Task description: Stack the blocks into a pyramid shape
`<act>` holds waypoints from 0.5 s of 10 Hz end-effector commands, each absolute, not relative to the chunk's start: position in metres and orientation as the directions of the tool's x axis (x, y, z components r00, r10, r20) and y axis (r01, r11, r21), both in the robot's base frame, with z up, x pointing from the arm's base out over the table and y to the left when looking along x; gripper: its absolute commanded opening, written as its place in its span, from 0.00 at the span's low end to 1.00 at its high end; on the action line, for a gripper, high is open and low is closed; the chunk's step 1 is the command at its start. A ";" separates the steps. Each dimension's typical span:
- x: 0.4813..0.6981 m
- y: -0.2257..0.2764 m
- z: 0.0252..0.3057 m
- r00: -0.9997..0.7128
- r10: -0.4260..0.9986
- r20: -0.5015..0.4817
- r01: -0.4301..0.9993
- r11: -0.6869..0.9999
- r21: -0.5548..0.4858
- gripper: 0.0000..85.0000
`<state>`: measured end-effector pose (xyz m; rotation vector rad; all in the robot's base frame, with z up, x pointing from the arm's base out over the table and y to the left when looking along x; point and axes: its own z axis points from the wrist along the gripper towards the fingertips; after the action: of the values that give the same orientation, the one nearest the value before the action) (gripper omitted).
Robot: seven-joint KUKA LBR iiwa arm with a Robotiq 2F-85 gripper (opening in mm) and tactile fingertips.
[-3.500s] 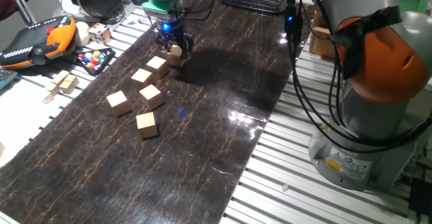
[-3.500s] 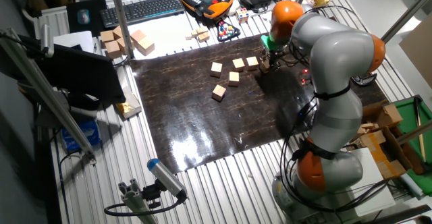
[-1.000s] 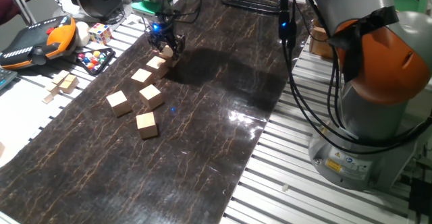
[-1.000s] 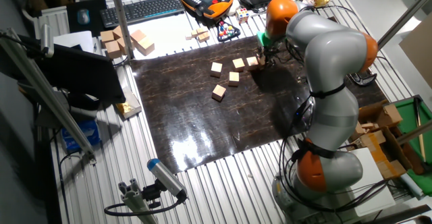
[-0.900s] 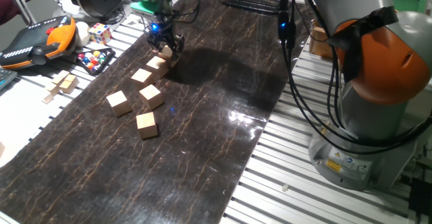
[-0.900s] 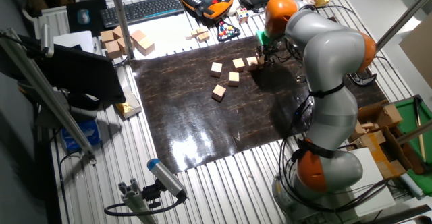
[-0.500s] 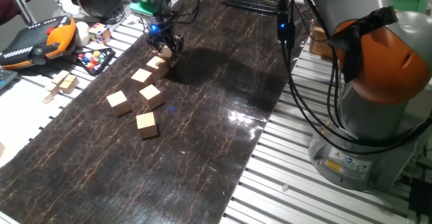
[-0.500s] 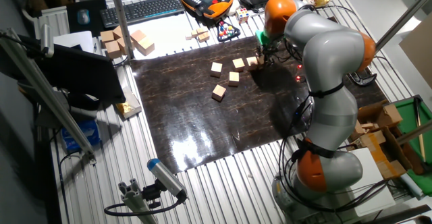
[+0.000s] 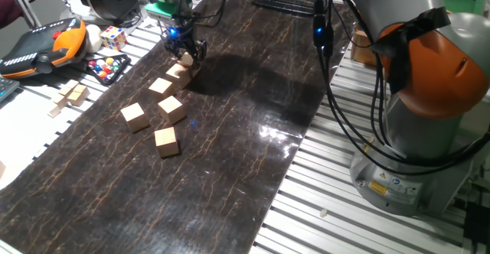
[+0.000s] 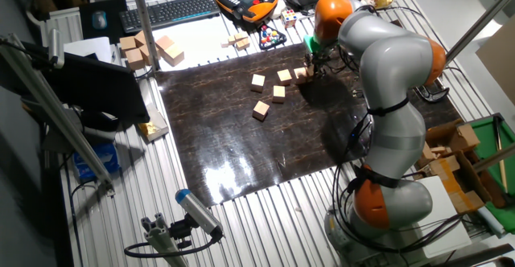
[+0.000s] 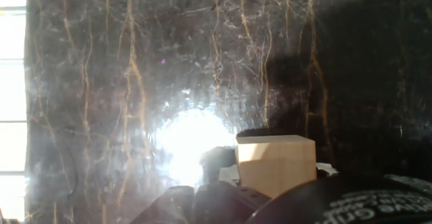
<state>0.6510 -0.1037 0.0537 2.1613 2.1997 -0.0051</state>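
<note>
Here, on a dark marbled mat [image 9: 230, 131] laid over a ribbed metal table [image 9: 329, 200], loose blocks lie scattered from left to right in one fixed view: a block [image 9: 134, 116] at the far left, another block [image 9: 166, 141] nearest the camera, a third block [image 9: 171, 109] just beside them, a fourth block [image 9: 161, 86] behind it, and a fifth block [image 9: 178, 73] touching or nearly touching the block in the gripper. Left of the mat, an orange-and-black pendant [image 9: 42, 43] lies on the table, with a multicoloured puzzle cube [image 9: 113, 37] and a small black tray [image 9: 107, 69] holding coloured balls close by; paler flat wooden pieces [image 9: 73, 95] sit nearer the camera. At the mat's far edge, the gripper [image 9: 184, 53] is closed around a sixth block, the held block [image 9: 188, 57], low over the mat. The hand view shows that cube [image 11: 275, 163] between the dark fingers [image 11: 223, 200] above the mat, a bright glare spot to its left. To the right stands the grey-and-orange arm [image 9: 429, 78]
</note>
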 end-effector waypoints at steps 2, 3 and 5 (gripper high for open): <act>0.652 -0.103 0.053 -0.025 0.999 -0.042 0.999 0.027 0.041 0.01; 0.652 -0.103 0.053 -0.028 0.999 -0.042 0.999 0.030 0.041 0.01; 0.653 -0.103 0.053 -0.025 0.999 -0.044 0.999 0.027 0.042 0.01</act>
<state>0.6527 -0.1027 0.0528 2.1496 2.2066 -0.0003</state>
